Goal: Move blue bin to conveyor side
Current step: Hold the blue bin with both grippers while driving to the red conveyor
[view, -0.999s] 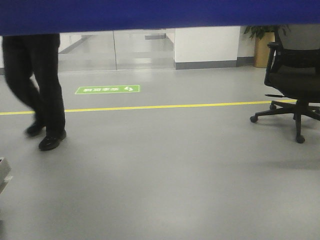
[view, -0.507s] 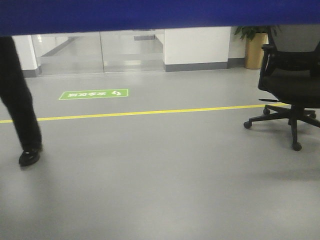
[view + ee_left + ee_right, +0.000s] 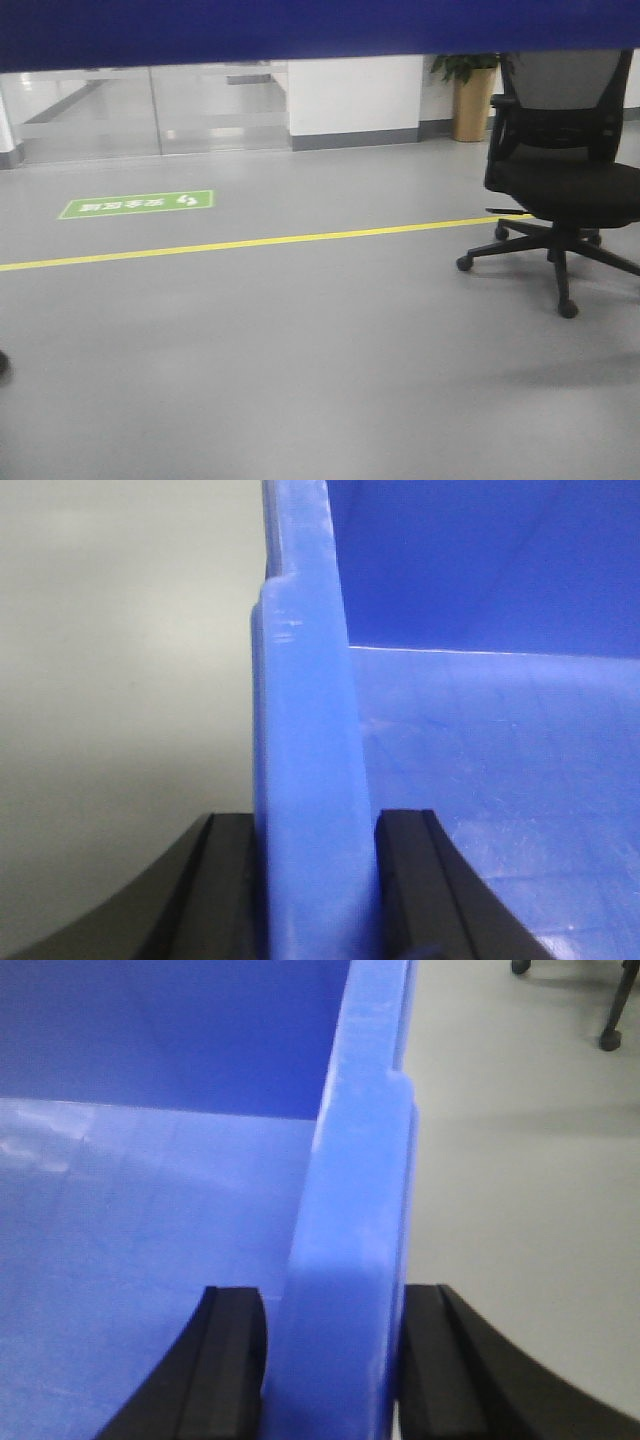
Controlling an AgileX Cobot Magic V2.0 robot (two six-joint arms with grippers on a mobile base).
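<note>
The blue bin fills the top strip of the front view as a dark blue band, held up off the floor. In the left wrist view my left gripper is shut on the blue bin's left wall and rim, one black finger outside and one inside. In the right wrist view my right gripper is shut on the blue bin's right wall the same way. The bin's inside looks empty. The conveyor is out of view.
A black office chair on castors stands at the right on the grey floor; its castors show in the right wrist view. A yellow floor line runs across. A green floor sign, glass doors and a potted plant lie behind.
The view has swung to the right: the chair, floor line and green sign have slid leftwards and the person's legs have left the frame at the left. Both grippers still hold the bin.
</note>
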